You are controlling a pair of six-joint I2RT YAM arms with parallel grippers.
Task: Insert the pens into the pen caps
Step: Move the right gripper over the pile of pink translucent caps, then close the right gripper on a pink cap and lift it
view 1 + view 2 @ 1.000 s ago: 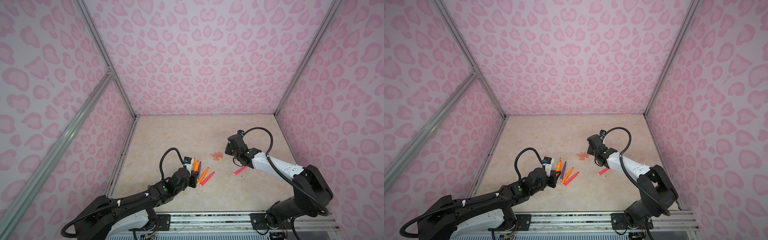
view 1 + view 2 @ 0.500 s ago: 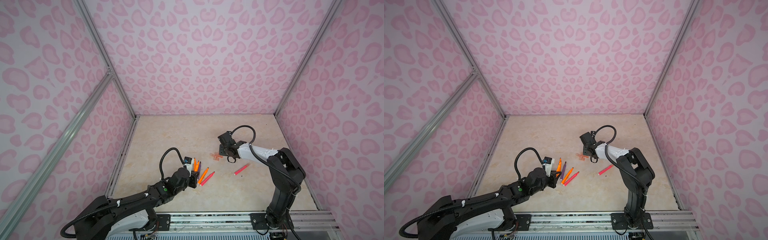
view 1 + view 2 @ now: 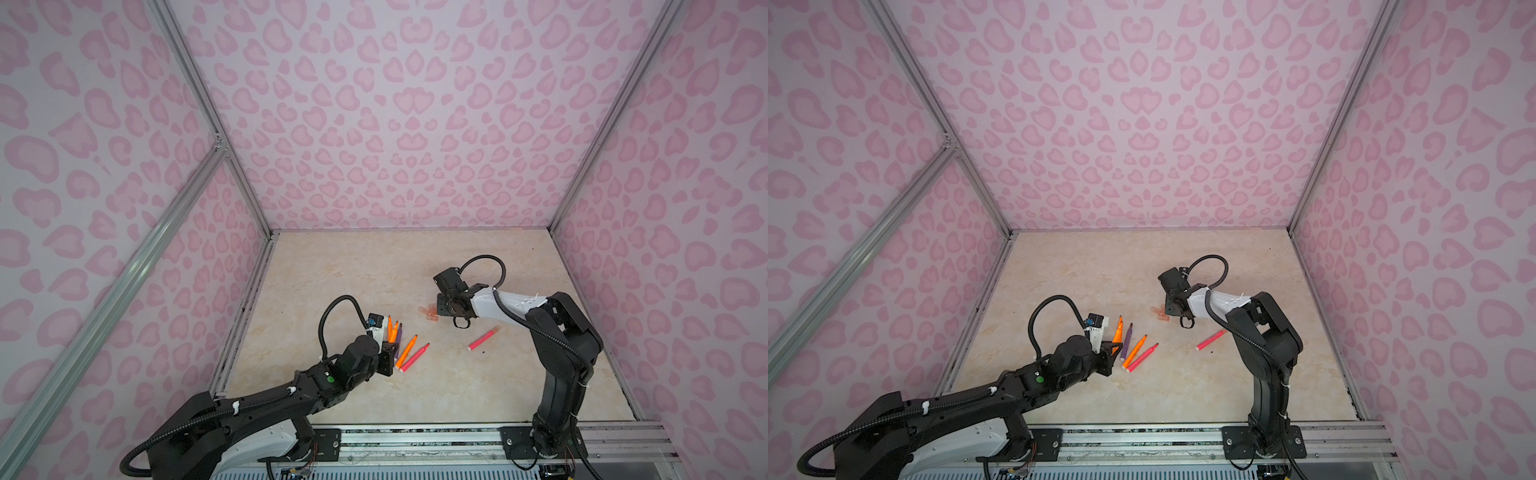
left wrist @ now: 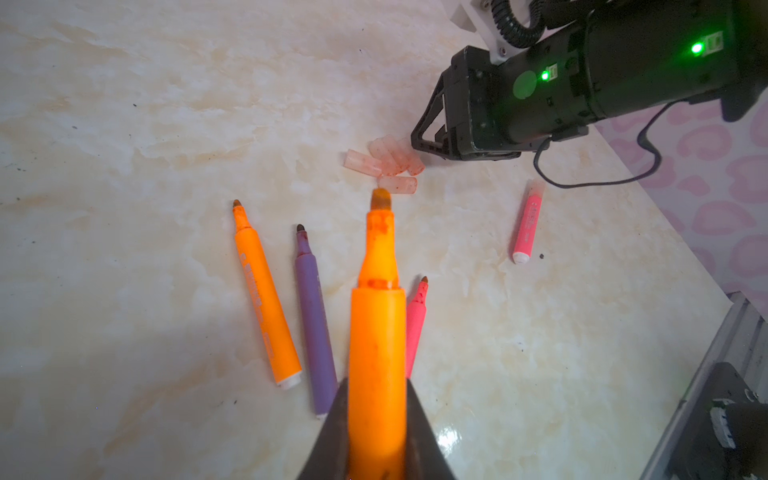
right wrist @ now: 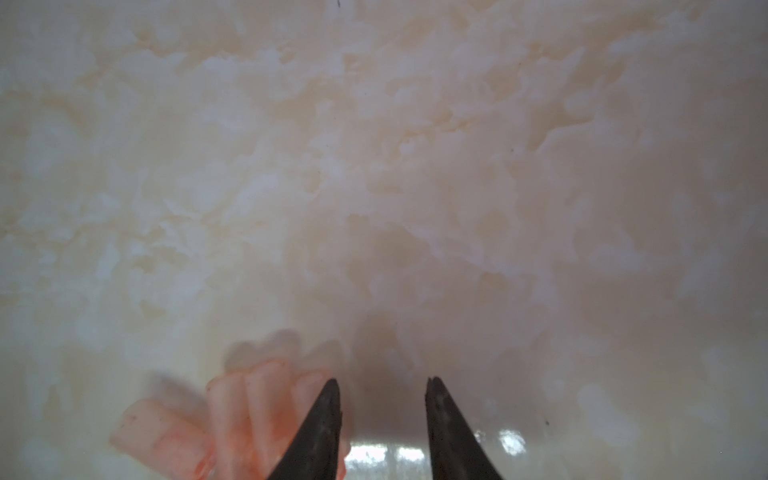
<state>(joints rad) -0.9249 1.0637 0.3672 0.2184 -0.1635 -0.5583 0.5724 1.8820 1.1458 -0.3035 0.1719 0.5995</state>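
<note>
Barely begun: one pink pen lies alone on the desk with what looks like a cap on its tip, apparently the only pairing made. An orange pen is clamped in the left end effector, its bare tip aimed toward the caps, which sit bunched near mid-desk. The right end effector stands beside that bunch, jaws apart and empty, with one finger touching or just short of the nearest cap. Four loose pens beside the left arm lie uncapped, so five seem left to do. Only the left wrist view shows the pale cap on the far pink pen. The top views reveal a second loose orange pen, which the held pen hides from that camera. Only the right wrist view shows the empty gap between the jaws.
</note>
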